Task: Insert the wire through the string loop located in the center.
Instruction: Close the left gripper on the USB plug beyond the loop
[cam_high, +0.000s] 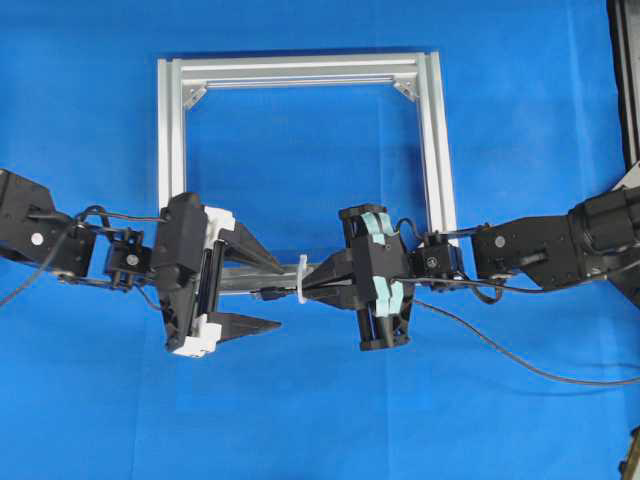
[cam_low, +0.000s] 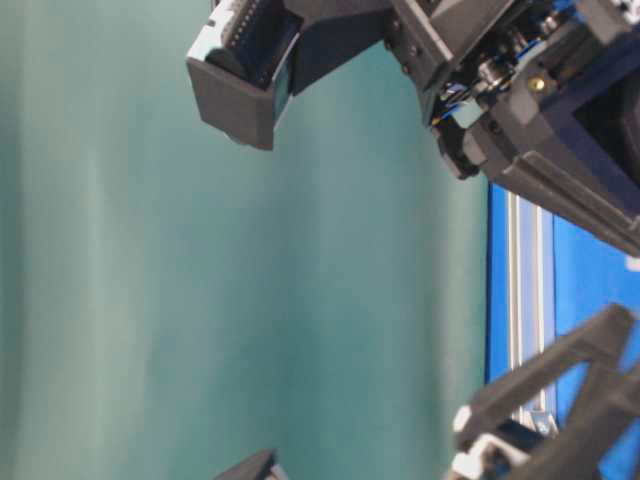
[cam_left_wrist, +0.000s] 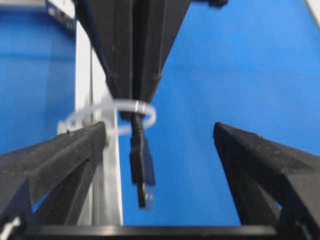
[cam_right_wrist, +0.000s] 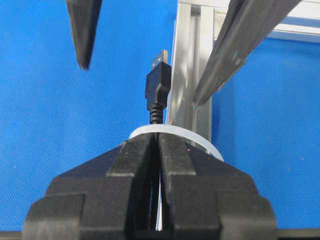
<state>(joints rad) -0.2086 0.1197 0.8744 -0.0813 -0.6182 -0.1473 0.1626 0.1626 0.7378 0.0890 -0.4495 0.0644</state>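
Observation:
The wire's dark plug (cam_right_wrist: 156, 85) has passed through the small white string loop (cam_right_wrist: 172, 134) and sticks out on the far side. My right gripper (cam_right_wrist: 159, 139) is shut on the wire just behind the loop, its tips at the loop's ring. In the left wrist view the plug (cam_left_wrist: 142, 172) hangs out of the loop (cam_left_wrist: 136, 107) between the wide-open fingers of my left gripper (cam_left_wrist: 159, 127), touching neither. From overhead, the loop (cam_high: 303, 280) stands on the frame's near rail between the left gripper (cam_high: 280, 296) and the right gripper (cam_high: 315, 286).
The square silver aluminium frame (cam_high: 300, 72) lies on the blue mat, its near rail under both grippers. The rest of the wire (cam_high: 520, 362) trails right across the mat. The table-level view shows only blurred arm parts and a frame rail (cam_low: 525, 300).

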